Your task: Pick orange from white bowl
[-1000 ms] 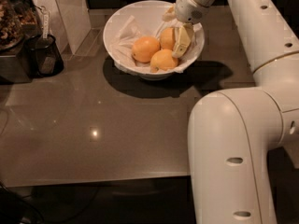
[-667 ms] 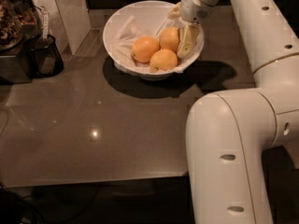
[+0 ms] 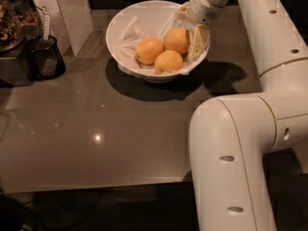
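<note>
The white bowl (image 3: 120, 28), lined with crumpled white paper, stands at the back of the dark table and holds three oranges. One orange (image 3: 149, 49) lies on the left, one (image 3: 168, 61) at the front, and one (image 3: 176, 39) at the back right. My gripper (image 3: 192, 32) reaches down into the right side of the bowl and sits right against the back-right orange. That orange still rests in the bowl with the others.
A small dark container (image 3: 45, 57) with a utensil stands at the left, next to a dark box (image 3: 14, 66) and a white upright panel (image 3: 72, 13). My white arm (image 3: 240, 153) fills the right side of the view, over the table's front right.
The gripper has shifted slightly to the right at the bowl's rim, so more of the back-right orange shows. The oranges have stayed where they were.
</note>
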